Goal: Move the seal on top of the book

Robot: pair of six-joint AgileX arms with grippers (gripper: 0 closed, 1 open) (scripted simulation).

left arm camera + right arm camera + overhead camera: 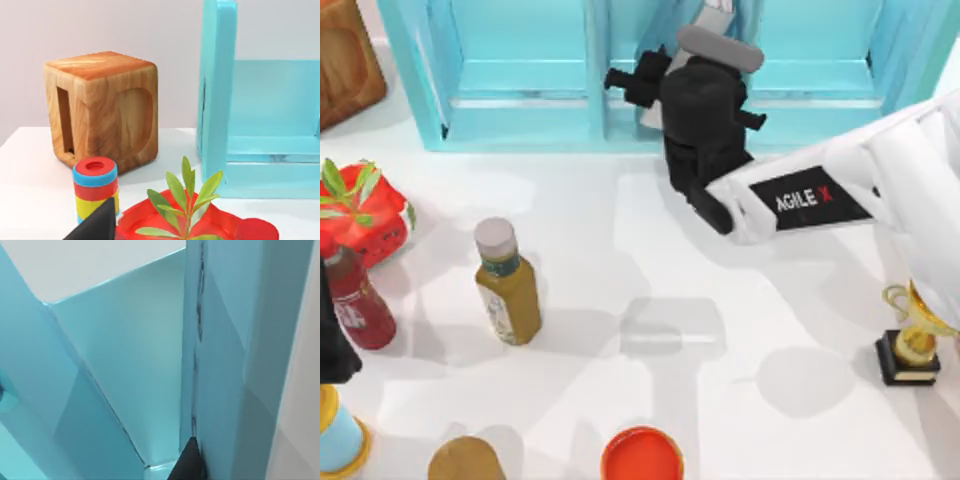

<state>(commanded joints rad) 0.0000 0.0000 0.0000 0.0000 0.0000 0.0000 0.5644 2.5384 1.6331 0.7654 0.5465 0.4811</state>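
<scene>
Right hand (705,45) reaches into my teal shelf (530,75), grip state hidden; I judge the seal is not yet grasped, so finding it comes next.

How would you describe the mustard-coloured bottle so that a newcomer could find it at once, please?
Start at the teal shelf unit along the table's far edge, then come toward the table's left half in the top view. The mustard bottle stands there alone on the white top, right of the dark red bottle. Its olive-yellow body and grey cap set it apart from that red neighbour.
</scene>
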